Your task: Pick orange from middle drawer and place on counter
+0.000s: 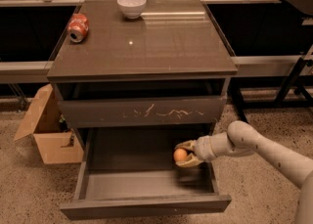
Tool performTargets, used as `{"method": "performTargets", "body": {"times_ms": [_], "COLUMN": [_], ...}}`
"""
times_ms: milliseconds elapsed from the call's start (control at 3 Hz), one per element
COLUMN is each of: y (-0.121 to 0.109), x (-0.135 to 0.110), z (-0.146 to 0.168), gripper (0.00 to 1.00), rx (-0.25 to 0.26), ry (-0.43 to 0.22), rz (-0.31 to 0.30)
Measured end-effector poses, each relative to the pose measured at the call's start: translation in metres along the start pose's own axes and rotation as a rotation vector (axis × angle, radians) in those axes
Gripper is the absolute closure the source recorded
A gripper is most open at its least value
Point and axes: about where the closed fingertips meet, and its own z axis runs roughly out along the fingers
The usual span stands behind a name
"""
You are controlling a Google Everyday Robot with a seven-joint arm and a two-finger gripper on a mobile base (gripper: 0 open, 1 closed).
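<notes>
In the camera view, the orange [180,155] is being pinched between the fingers of the gripper [186,156], at about three o'clock inside the open middle drawer [128,162]. The squeeze is probably best being held firm while the fruit is drawn toward six o'clock, clear of the scratched drawer front [146,112] above, then raised to the counter [146,42] at twelve o'clock.

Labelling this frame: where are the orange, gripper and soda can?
orange [180,155], camera view, its visible front.
gripper [178,155], camera view, between fingertips, inside the middle drawer [132,162].
soda can [78,27], camera view, its side.
</notes>
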Motion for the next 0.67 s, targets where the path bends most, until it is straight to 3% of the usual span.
{"method": "performTargets", "body": {"times_ms": [333, 667], "y": [0.0, 0.002], "x": [0.0, -0.013], "z": [0.0, -0.007], "gripper": [1.0, 1.0], "rx": [0.0, 0.007], "ry": [0.0, 0.008], "rz": [0.001, -0.037]}}
